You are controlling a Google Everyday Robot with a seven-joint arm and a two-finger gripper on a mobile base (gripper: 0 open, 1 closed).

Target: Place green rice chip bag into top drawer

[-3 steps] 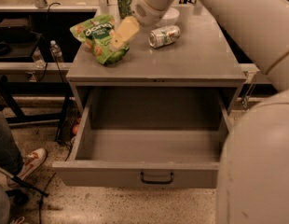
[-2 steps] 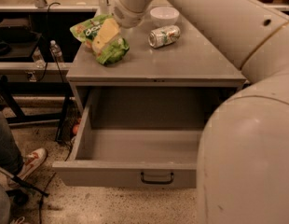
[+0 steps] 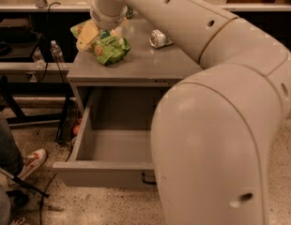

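The green rice chip bag [image 3: 111, 48] lies crinkled on the left part of the grey cabinet top [image 3: 145, 64]. My gripper [image 3: 89, 34] hangs from the arm's wrist [image 3: 108, 8] right over the bag's left end and hides part of it. It is open and does not hold the bag; I cannot tell whether it touches it. The top drawer [image 3: 91, 175] is pulled out below the cabinet top, and the part of its inside that shows is bare. My big white arm [image 3: 220, 125] covers the drawer's right half and most of its dark handle [image 3: 147, 178].
A silver can [image 3: 158, 38] lies on its side at the back of the cabinet top. A water bottle [image 3: 56, 53] stands on a low shelf to the left. A person's leg and shoe [image 3: 32, 161] are at the lower left, by a cable on the floor.
My gripper has moved left across the bag to its left end. The arm has swung in front and now fills the right side of the view. The bag lies where it was.
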